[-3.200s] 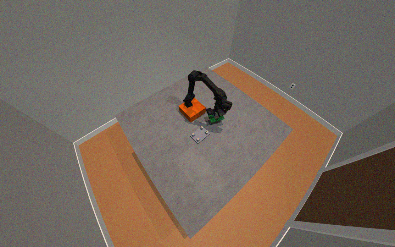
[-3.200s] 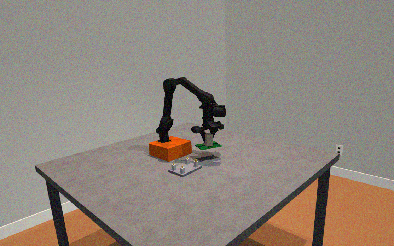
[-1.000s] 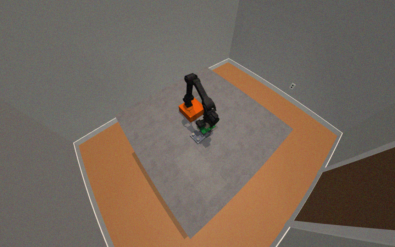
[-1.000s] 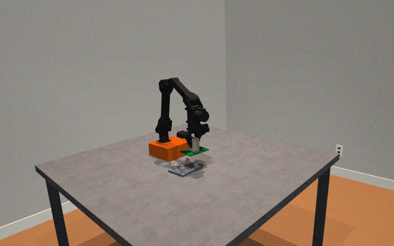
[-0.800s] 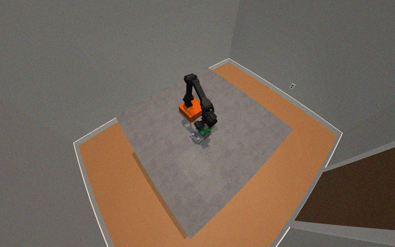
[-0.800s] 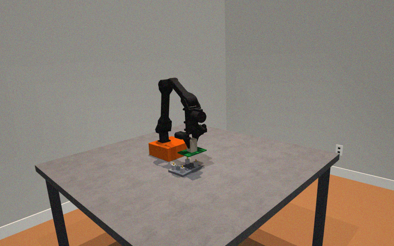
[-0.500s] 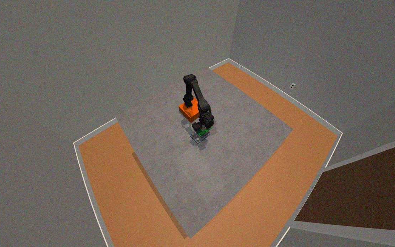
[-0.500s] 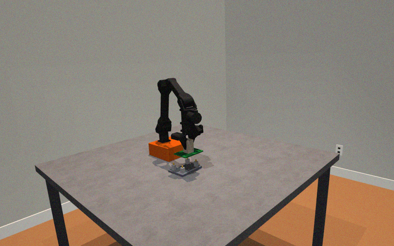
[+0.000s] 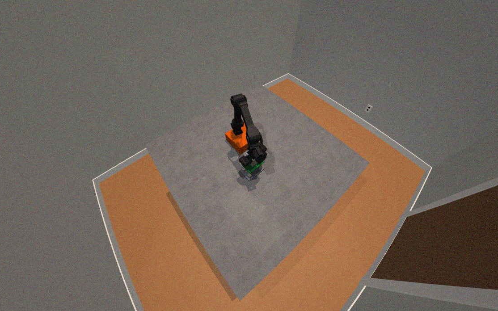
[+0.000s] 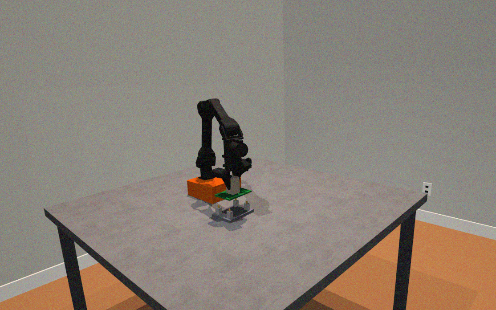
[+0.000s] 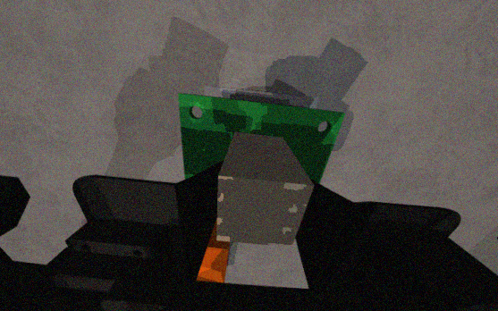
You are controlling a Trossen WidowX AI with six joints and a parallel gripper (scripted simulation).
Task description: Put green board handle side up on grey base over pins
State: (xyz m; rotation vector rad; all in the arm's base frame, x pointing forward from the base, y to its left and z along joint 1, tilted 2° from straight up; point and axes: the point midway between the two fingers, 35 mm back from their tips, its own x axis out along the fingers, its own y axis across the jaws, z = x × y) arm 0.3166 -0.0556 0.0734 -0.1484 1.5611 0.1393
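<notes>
The green board (image 9: 253, 167) (image 10: 223, 195) (image 11: 199, 147) is up in the air above the grey base (image 9: 250, 178) (image 10: 230, 220) (image 11: 263, 95), handle side up and looking roughly level. The gripper (image 9: 251, 160) (image 10: 234, 184) (image 11: 256, 167) is clamped on the square handle (image 10: 234, 185) (image 11: 263, 189), one finger on each side. In the wrist view, two corner holes (image 11: 197, 112) show along the board's far side; the other two corners are hidden.

Below, a gap separates the board from the four posts (image 10: 229, 214), and their gold pins (image 10: 229, 210) stand bare, with none through a hole. The base sits flat on the bench (image 9: 262, 231) (image 10: 242, 254) (image 11: 39, 89), nearer its back left edge than its front corner. Shadow darkens the middle of the base.

Further toward that back left edge is the orange block (image 9: 237, 142) (image 10: 203, 189) (image 11: 214, 264). The black arm (image 9: 247, 117) (image 10: 206, 132) rises from it and bends over toward the board.
</notes>
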